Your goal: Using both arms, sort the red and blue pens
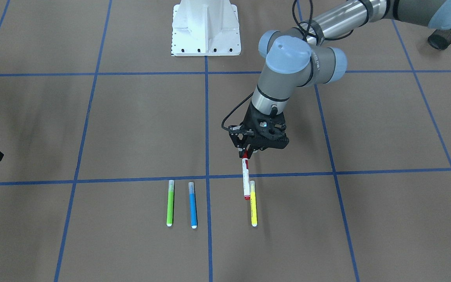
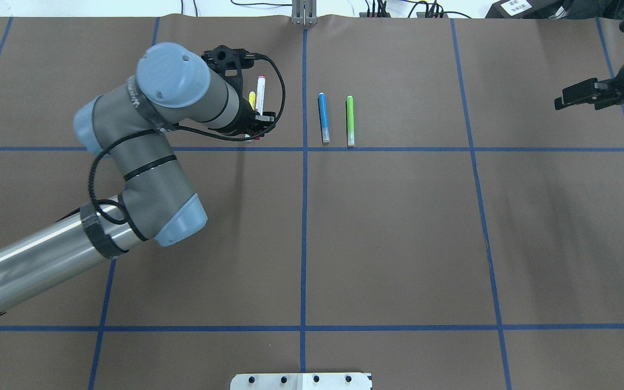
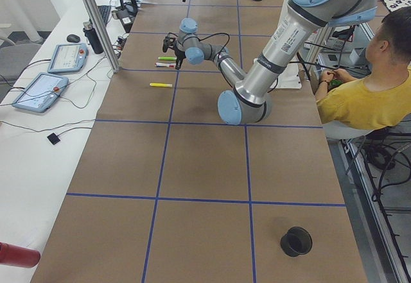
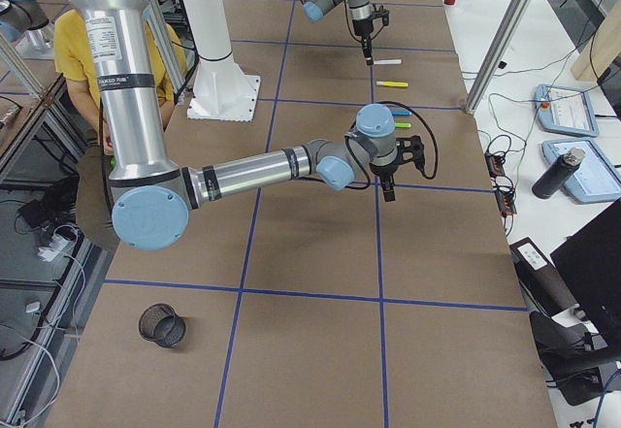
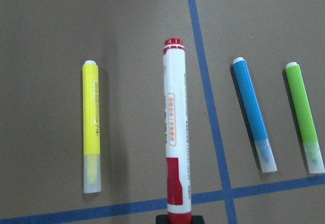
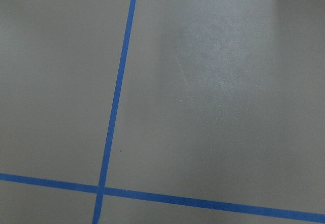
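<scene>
My left gripper [image 1: 248, 152] is shut on the red cap end of the red pen [image 1: 245, 176], a thick white barrel with a red label. The pen hangs tilted over the brown table, its free end beside the yellow marker [image 1: 253, 207]. In the left wrist view the red pen [image 5: 174, 132] runs up from the gripper [image 5: 180, 219]. The blue pen [image 1: 193, 207] lies flat just across the blue tape line, next to the green marker [image 1: 170, 205]. My right gripper [image 2: 566, 97] hovers far off at the table's other side, open and holding nothing.
The white pedestal [image 1: 206, 27] stands at the robot's edge of the table. A black mesh cup [image 1: 446, 35] sits near the left arm's side and another [image 4: 160, 323] at the right end. A person in a yellow shirt [image 3: 359, 97] sits beside the table.
</scene>
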Controlling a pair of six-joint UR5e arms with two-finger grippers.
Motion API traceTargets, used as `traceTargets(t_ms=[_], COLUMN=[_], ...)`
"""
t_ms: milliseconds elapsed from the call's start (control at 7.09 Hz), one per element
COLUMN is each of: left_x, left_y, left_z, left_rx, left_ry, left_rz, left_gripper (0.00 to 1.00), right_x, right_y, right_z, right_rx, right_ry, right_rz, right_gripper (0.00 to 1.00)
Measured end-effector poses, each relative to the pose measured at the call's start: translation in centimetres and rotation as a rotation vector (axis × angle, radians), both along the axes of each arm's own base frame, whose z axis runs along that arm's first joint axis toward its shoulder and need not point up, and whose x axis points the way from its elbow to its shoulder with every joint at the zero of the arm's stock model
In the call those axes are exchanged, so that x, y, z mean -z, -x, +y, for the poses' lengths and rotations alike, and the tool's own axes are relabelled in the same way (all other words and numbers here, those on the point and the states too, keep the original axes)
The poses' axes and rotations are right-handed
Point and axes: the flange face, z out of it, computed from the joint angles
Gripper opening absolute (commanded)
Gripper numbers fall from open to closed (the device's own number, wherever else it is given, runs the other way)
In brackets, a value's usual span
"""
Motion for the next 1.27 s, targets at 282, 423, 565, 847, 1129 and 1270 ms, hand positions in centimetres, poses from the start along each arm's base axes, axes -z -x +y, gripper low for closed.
traceTargets(t_ms=[282,423,565,847,1129,1270], left_x=[1.1,0.7,-1.4,-6.0,-8.5,-9.3], left_y=[6.6,10.4,14.6,22.5,28.1,31.5], left_z=[1.6,2.2,2.5,2.0,1.2,0.3], left_rx=[0.005,-0.018,-0.058,-0.153,-0.236,-0.285], left_ry=[0.065,0.061,0.038,0.004,0.055,0.042], left_rz=[-0.181,-0.290,-0.390,-0.544,-0.663,-0.703], left_gripper=[0.00,0.00,0.00,0.00,0.00,0.00], right_x=[-0.1,-0.1,-0.2,-0.2,-0.1,0.0], right_y=[0.0,0.0,0.0,0.0,0.0,0.0], right_z=[0.0,0.0,0.0,0.0,0.0,0.0], right_rx=[-0.001,-0.001,-0.001,0.000,0.000,0.000], right_ry=[0.001,0.001,0.002,0.001,-0.002,-0.003], right_rz=[0.000,0.001,0.001,0.001,0.000,0.000], right_gripper=[0.99,0.99,0.99,0.99,0.99,0.99])
